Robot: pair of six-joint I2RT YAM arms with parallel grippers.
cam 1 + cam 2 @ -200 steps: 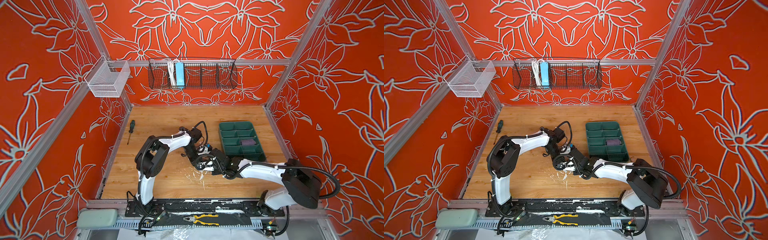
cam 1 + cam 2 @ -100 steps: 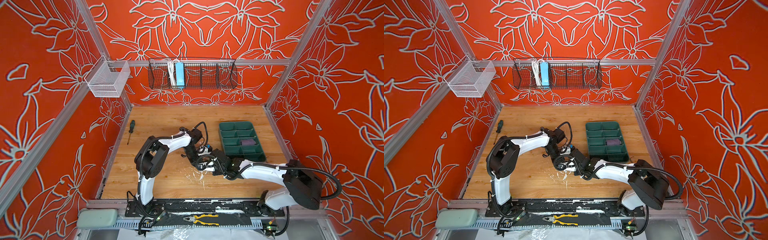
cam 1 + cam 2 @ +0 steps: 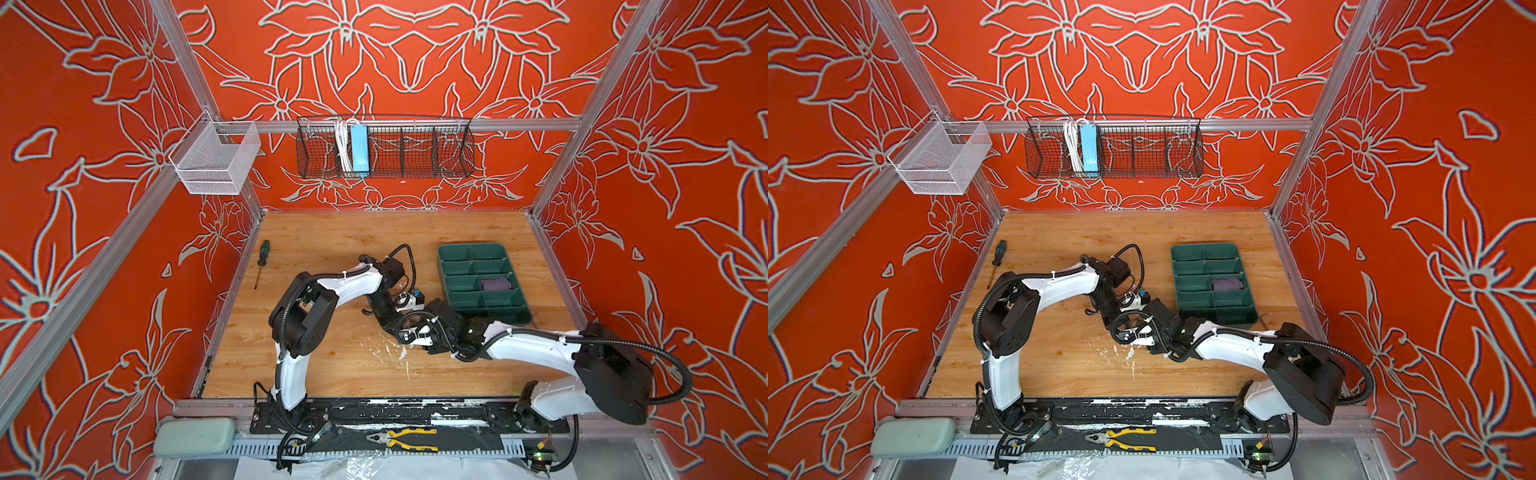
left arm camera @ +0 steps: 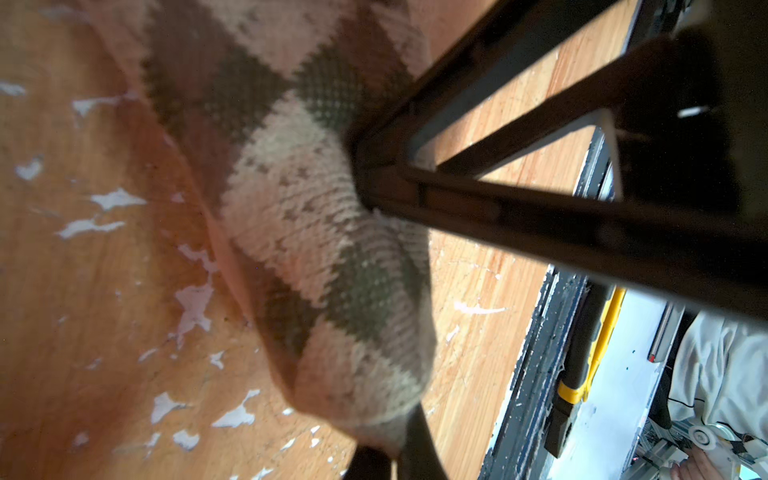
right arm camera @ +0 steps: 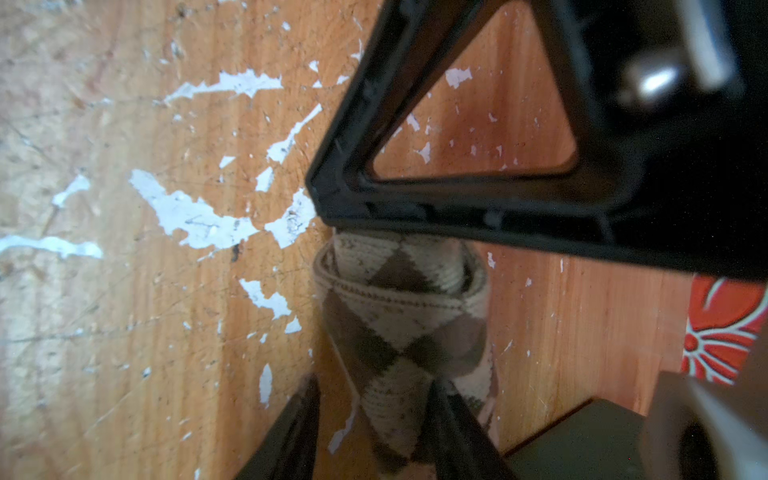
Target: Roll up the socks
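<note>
At left gripper point(image 4: 376, 307): jaws shut, pinching argyle sock point(image 5: 399, 332), part-rolled, mid-table point(image 3: 332, 353). At right gripper point(image 3: 417, 333): jaws parted around that roll, loose. In tray point(image 3: 453, 252): purple sock point(image 3: 494, 284), rolled. Seemingly 1 of 2 done. Hidden under both arms from above: argyle sock. Unclear whether resting or lifted.

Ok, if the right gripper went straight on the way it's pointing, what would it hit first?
Probably the argyle sock: the right gripper brackets it, and the folded end shows just beyond its tips. Depth is unclear.
</note>
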